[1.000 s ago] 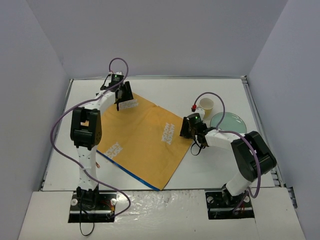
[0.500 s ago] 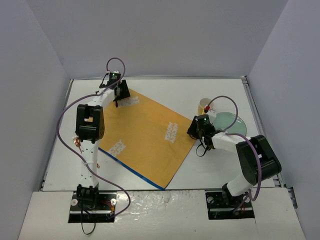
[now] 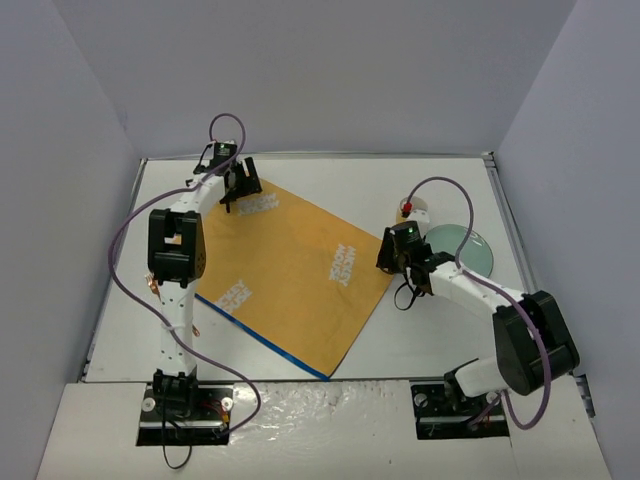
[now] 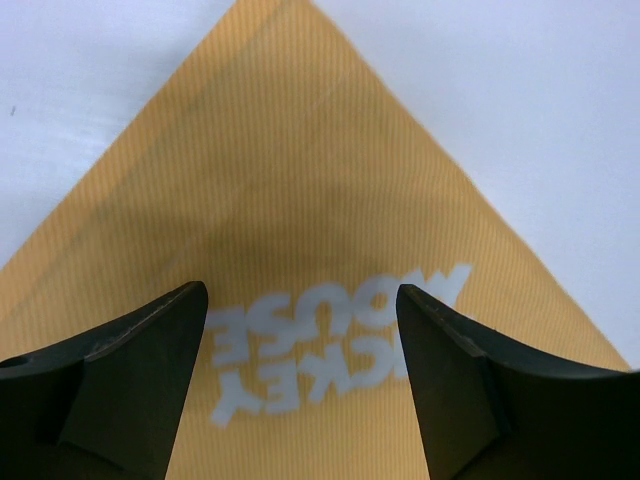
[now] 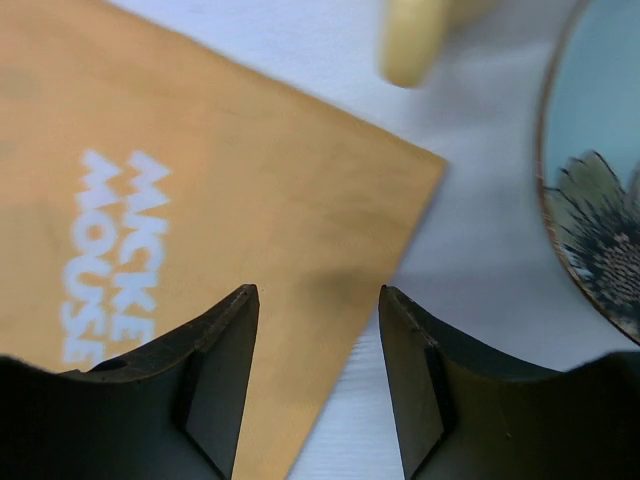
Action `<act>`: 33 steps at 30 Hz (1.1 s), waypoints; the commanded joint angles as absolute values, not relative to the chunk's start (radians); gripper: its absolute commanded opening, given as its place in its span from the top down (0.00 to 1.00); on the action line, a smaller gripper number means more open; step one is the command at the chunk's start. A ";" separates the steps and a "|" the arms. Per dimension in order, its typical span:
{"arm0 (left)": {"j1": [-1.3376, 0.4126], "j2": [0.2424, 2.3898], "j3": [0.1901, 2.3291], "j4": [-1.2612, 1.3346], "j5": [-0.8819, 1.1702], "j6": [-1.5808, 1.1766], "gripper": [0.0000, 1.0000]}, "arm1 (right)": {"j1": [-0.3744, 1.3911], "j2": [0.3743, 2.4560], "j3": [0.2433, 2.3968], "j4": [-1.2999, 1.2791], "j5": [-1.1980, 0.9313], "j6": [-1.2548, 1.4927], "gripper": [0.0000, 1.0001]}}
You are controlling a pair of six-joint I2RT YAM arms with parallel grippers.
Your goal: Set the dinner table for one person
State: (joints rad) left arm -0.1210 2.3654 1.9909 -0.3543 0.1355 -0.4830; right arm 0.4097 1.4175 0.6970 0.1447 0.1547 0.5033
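Two claws, one cloth, and I take every place from that orange cloth (image 3: 290,270).

From the top camera, the cloth lies flat and skewed on the white worktop (image 3: 340,185), one corner pointing away from my bases and one pointing right. My left claw (image 3: 238,185) hangs over the far corner. My right claw (image 3: 390,260) hangs over the right corner. Off that right corner, clear of the cloth, sit a green plate (image 3: 470,245) and a pale cup (image 3: 420,212), the cup on the plate's far left side. The worktop spreads bare around the rest of the cloth, save for cutlery by its left edge, under my left arm.

From the left wrist, my left claw (image 4: 300,295) stands wide with nothing between its jaws. Below it I see the cloth's far corner (image 4: 290,180) and its white lettering, with bare worktop (image 4: 500,80) past both edges.

From the right wrist, my right claw (image 5: 317,292) is parted to a middling gap and grips nothing. The cloth's right corner (image 5: 220,180) ends just ahead of the jaws. Beyond it comes a strip of worktop (image 5: 470,260), then the plate's rim (image 5: 600,200) to the right and the blurred cup (image 5: 415,40) farther ahead.

I judge the next move to be bringing the plate onto the cloth. It lies right of the cloth's right corner, so my right claw is much the nearer.
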 commanded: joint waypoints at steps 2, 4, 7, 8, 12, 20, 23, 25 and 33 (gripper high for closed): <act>-0.109 2.054 1.896 -0.439 0.088 -0.489 0.26 | 0.548 1.367 0.799 0.079 0.125 0.408 0.51; -0.109 2.003 1.845 -0.458 0.068 -0.489 0.26 | 0.577 1.376 0.793 0.081 0.101 0.420 0.51; -0.109 1.920 1.694 -0.457 0.038 -0.494 0.27 | 0.652 1.393 0.769 0.089 0.093 0.425 0.51; -0.110 1.907 1.647 -0.445 0.034 -0.495 0.27 | 0.667 1.400 0.761 0.099 0.087 0.427 0.51; -0.109 1.883 1.533 -0.412 0.026 -0.497 0.31 | 0.693 1.433 0.705 0.155 0.051 0.452 0.51; -0.106 1.976 1.522 -0.391 0.040 -0.494 0.33 | 0.693 1.483 0.617 0.227 0.067 0.491 0.51; -0.104 2.020 1.543 -0.393 0.037 -0.492 0.33 | 0.692 1.506 0.597 0.244 0.084 0.500 0.51; -0.102 2.049 1.559 -0.397 0.034 -0.492 0.33 | 0.689 1.533 0.591 0.254 0.088 0.509 0.51; -0.083 2.167 1.671 -0.431 0.034 -0.471 0.33 | 0.683 1.590 0.601 0.265 0.111 0.523 0.51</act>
State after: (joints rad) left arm -0.1029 2.1216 1.6035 -0.4178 0.0367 -0.4827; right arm 0.6933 1.5263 0.6155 0.3127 0.0917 0.4986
